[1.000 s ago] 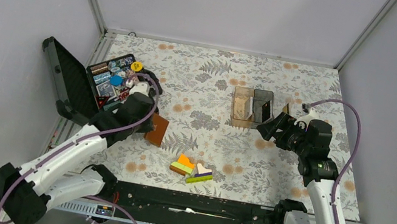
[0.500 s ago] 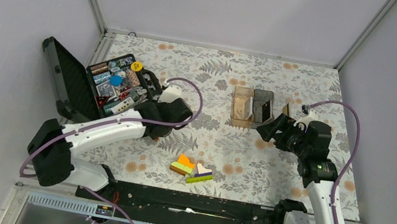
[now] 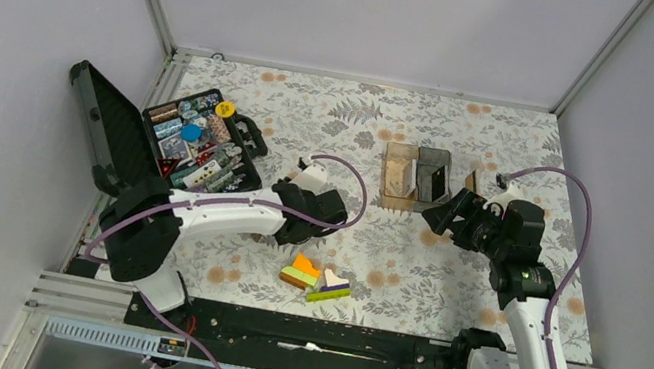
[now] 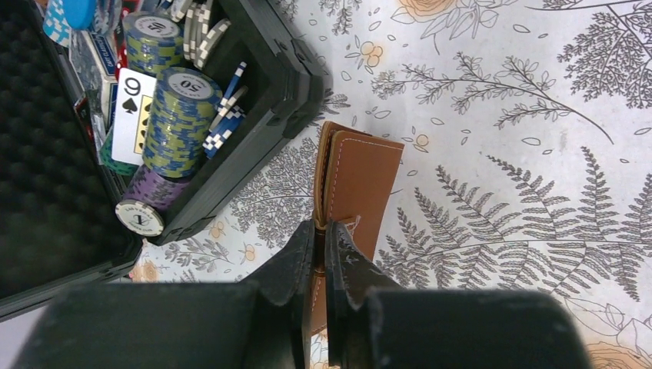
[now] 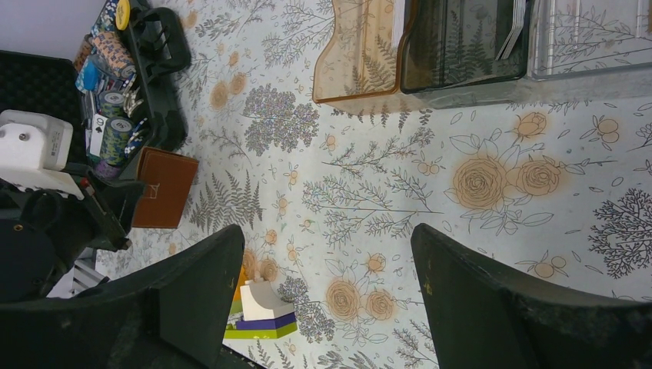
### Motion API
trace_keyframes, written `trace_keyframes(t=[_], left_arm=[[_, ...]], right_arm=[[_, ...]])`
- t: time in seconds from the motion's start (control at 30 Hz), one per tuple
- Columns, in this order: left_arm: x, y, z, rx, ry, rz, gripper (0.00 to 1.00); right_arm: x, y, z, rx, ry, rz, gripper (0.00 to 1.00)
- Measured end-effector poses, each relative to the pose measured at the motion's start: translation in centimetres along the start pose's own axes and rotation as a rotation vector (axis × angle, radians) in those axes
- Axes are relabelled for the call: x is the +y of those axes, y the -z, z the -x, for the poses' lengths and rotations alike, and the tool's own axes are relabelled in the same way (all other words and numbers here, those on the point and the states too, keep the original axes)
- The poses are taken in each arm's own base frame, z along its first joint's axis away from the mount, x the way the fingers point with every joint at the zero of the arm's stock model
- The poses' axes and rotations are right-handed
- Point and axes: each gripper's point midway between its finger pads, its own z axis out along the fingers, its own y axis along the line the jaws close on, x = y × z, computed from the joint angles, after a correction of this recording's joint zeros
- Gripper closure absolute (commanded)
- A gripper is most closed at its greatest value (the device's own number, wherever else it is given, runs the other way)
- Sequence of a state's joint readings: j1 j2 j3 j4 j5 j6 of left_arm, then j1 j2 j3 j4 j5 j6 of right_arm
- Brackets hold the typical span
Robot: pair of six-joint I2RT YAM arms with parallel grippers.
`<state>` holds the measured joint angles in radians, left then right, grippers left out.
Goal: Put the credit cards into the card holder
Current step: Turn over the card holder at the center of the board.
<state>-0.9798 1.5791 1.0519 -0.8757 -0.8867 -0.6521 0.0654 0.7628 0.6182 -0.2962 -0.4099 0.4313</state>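
- Pinched the flat, stitched brown leather holder (image 4: pixel 365 181) in the closed left gripper (image 4: pixel 324 254).
- Held the right gripper (image 5: pixel 327 234) wide open, empty, above the floral table (image 5: pixel 369 100).

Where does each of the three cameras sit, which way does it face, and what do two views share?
Top external: high behind the bases, looking down on the table; left arm and right arm show.
Left wrist: on the left arm, looking down past the left gripper, shut on the card holder.
Right wrist: on the right arm, looking down onto the table between the fingers of the open right gripper.
Shared: both wrist views show the card holder beside the black case.
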Motion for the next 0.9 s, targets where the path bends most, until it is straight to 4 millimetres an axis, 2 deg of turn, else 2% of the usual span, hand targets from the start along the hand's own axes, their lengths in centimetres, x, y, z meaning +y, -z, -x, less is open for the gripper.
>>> trace_keyframes(t=[0.23,0.53,0.77,0.9], left_arm=[[-1.6,0.7,-0.5,-0.002,0.006,-0.038,0.83],[-3.6,1.2,-1.1,-0.007,-0.001,-0.075,0.79],[-5.8,2.0,-1.7,0.018,0.042,-0.164,0.68],[-7.3,2.1,-3.0,0.058,0.066,-0.235,0.60]], right_arm=[[0.0,0.0,0.0,0.000,0.000,-0.001,0.13],[0.0,0.0,0.0,0.001,-0.001,-0.001,0.13],[0.0,0.1,0.0,0.000,0.000,-0.001,0.13],[0.0,0.2,0.0,-0.002,0.000,0.000,0.13]])
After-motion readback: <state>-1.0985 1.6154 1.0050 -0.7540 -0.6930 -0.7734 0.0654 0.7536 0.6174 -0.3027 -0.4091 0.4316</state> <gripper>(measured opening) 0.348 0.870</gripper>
